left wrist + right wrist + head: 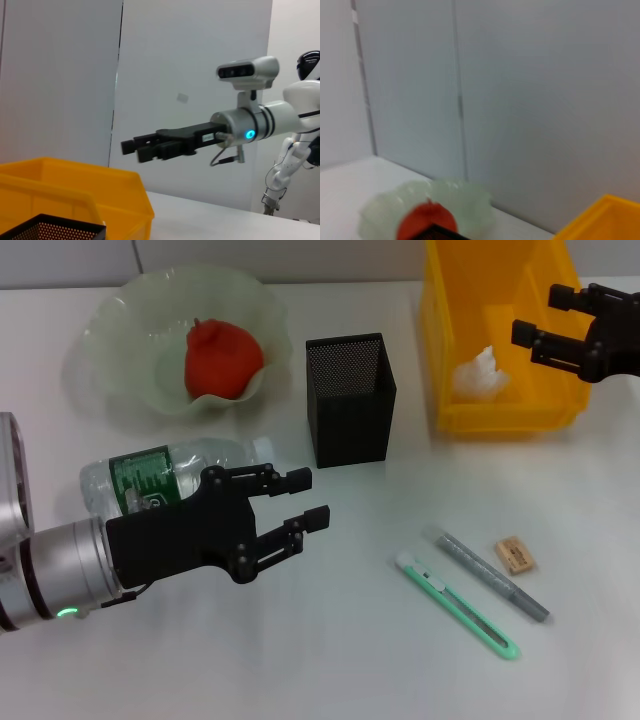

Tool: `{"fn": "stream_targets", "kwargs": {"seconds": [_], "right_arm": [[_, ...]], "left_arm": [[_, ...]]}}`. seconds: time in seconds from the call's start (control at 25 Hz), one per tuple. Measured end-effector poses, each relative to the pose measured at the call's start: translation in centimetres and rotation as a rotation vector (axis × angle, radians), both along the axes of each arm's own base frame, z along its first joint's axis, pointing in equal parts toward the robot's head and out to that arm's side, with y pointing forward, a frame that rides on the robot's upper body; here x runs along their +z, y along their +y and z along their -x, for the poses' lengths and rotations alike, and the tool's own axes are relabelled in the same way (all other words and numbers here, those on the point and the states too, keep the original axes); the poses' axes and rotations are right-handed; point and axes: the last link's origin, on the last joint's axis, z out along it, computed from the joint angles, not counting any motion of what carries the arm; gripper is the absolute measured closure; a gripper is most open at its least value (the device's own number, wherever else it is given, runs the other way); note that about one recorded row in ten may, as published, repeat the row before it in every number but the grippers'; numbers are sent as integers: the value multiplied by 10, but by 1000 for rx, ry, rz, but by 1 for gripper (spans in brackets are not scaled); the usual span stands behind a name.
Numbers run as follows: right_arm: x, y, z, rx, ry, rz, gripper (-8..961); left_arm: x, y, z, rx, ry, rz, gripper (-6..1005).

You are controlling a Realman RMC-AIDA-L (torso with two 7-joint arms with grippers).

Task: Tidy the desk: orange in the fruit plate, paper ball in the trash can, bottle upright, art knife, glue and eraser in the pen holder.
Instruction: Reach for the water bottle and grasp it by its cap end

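Observation:
The orange (222,360) lies in the pale-green fruit plate (120,315) at the back left. The paper ball (480,372) rests inside the yellow trash can (500,415). On its side on the desk (330,660) lies the bottle (165,475), cap toward the black pen holder (350,400). My left gripper (303,499) hovers open just in front of the bottle, partly hiding it, with nothing between its fingers. My right gripper (540,315) stands open over the trash can's right side. The art knife (457,605), glue (492,575) and eraser (514,554) lie at the front right.
The left wrist view shows the right gripper (134,149) far off above the trash can (75,190), with the pen holder's rim (50,230) close by. In the right wrist view the fruit plate (470,200), orange (425,225) and a trash can corner (600,220) appear.

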Motion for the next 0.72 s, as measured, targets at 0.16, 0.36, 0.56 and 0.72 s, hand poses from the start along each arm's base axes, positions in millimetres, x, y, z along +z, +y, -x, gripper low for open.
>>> {"fn": "stream_targets", "kwargs": {"seconds": [0.16,0.36,0.56,0.72], "right_arm": [[15,-14,7,-22,101,54,244],[31,-28,23,-4,151,137,244],[31,-37,34,11,182,221,244],[28,-39,31,5,193,238,245]], "left_arm": [[0,1,-1,-2,-1,0,568],[-1,3,-3,-6,2,-2,568],[-1,4,-3,-8,2,-2,567],[1,3,-3,-3,-7,-9,567]]}}
